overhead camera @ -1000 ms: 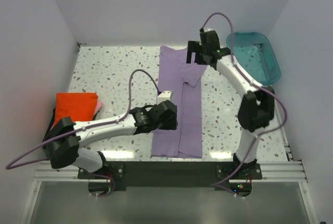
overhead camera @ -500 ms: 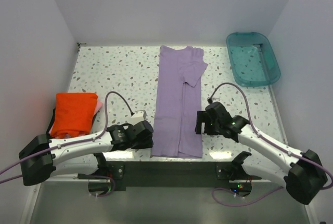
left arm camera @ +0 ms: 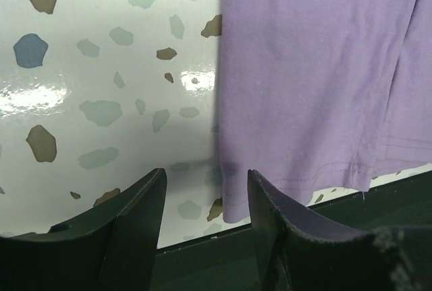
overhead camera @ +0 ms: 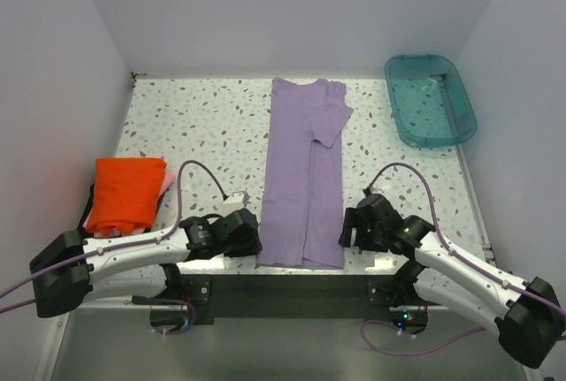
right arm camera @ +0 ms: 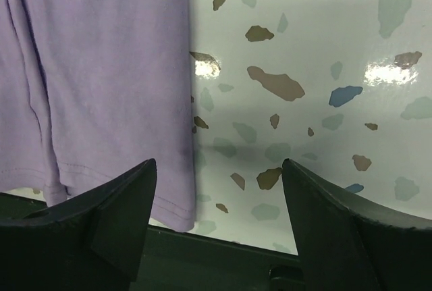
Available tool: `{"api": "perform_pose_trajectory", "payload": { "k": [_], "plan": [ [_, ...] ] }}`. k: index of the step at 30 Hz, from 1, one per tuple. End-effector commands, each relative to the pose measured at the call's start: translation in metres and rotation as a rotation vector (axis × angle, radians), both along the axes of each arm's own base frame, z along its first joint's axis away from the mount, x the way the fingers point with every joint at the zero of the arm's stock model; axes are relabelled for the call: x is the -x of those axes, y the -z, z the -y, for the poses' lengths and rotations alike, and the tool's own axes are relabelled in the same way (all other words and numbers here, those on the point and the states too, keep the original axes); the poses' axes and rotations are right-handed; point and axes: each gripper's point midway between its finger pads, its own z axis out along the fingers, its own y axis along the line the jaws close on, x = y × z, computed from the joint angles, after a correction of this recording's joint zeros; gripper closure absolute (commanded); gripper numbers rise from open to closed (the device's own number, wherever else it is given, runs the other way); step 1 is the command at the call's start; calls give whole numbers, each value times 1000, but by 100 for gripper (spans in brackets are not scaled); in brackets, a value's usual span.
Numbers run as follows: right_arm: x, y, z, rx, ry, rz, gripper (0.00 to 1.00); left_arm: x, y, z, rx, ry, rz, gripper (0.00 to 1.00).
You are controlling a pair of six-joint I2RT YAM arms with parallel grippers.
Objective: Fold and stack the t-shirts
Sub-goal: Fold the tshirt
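1. A long lavender-purple cloth t-shirt [overhead camera: 302, 178] lies flat in the centre of the top view, folded into a narrow strip. Its long axis runs from the top of the frame down to the bottom edge of the white speckled table [overhead camera: 195, 125], with the hem nearest the arms.
2. The left gripper [overhead camera: 248, 232] sits low beside the hem's lower left corner. The right gripper [overhead camera: 354, 229] sits beside the lower right corner. Each is about equally near its own corner.
3. In the left wrist view, the left gripper's jaws stand partly apart and hold nothing. The shirt's side edge and hem corner lie in the gap between them.
4. In the right wrist view, the jaws stand wide apart, also empty. The hem corner lies just inside the finger at frame left.
5. The next move probably means pinching both corners and carrying the hem up the frame, along the long axis.
6. A folded bright orange-red shirt [overhead camera: 128, 194] rests at middle left, over a pink shirt [overhead camera: 166, 182] and a dark shirt [overhead camera: 88, 209].
7. No brand, label or writing can be read.
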Motion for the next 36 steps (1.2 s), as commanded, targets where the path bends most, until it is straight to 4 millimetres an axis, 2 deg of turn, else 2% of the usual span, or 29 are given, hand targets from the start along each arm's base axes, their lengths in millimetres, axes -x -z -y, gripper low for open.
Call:
{"api": "perform_pose_trajectory", "payload": {
  "k": [1, 9, 13, 16, 18, 25, 36],
  "plan": [
    [5, -1, -2, -27, 30, -24, 22, -4, -5, 13, 49, 8, 20, 44],
    [5, 6, 5, -12, 101, -28, 23, -1, 7, 13, 49, 19, 5, 44],
    [10, 10, 0, -38, 104, -64, 30, 2, 12, 12, 48, 20, -10, 45],
    [13, 13, 3, -22, 106, -81, 32, 4, 16, 10, 39, 20, -20, 45],
    [17, 12, 3, -18, 100, -100, 35, 5, 18, 10, 31, 22, -27, 45],
    [34, 14, 7, -16, 107, -162, 36, 14, 31, 8, 10, 16, -91, 50],
    [59, 24, 4, -29, 92, -230, 39, 29, 36, -14, -42, -49, -161, 51]
  ]
}}
